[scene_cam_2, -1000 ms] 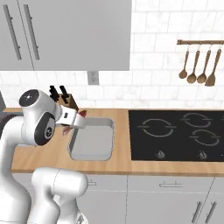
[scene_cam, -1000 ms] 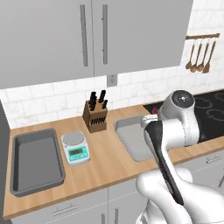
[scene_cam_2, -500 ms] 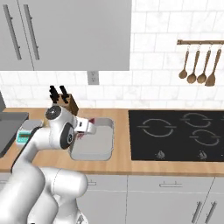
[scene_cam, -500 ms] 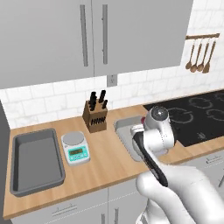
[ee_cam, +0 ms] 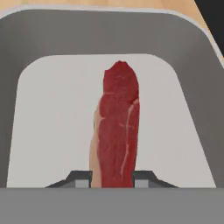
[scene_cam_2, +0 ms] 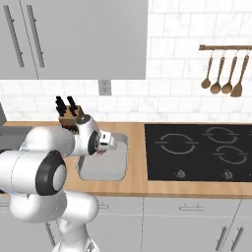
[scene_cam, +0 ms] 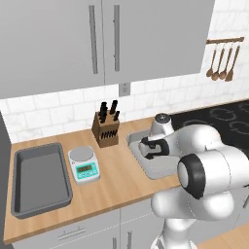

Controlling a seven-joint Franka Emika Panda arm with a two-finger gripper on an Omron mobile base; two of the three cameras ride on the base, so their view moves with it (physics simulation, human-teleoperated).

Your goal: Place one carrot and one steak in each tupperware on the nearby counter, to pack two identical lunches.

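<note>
My gripper (ee_cam: 112, 179) is shut on a red steak (ee_cam: 117, 131) that stands lengthwise out from between the fingertips. It hangs just above the pale floor of a grey tupperware (ee_cam: 43, 52). In the left base view my gripper (scene_cam: 147, 151) reaches low into this tupperware (scene_cam: 137, 139), which sits on the wood counter (scene_cam: 116, 177) beside the stove. From the right, the gripper (scene_cam_2: 104, 150) is over the same tupperware (scene_cam_2: 106, 168). The second tupperware (scene_cam: 39, 180) lies at the counter's left end. The carrot is out of view.
A knife block (scene_cam: 107, 129) stands at the back of the counter, with a small kitchen scale (scene_cam: 83, 164) in front of it. The black stove top (scene_cam_2: 199, 150) lies to the right. Wooden utensils (scene_cam_2: 221, 74) hang on the wall, and cabinets hang overhead.
The arm has folded forward and down, carrying the steak from above the counter into the tupperware beside the stove. The grip on the steak is unchanged.
</note>
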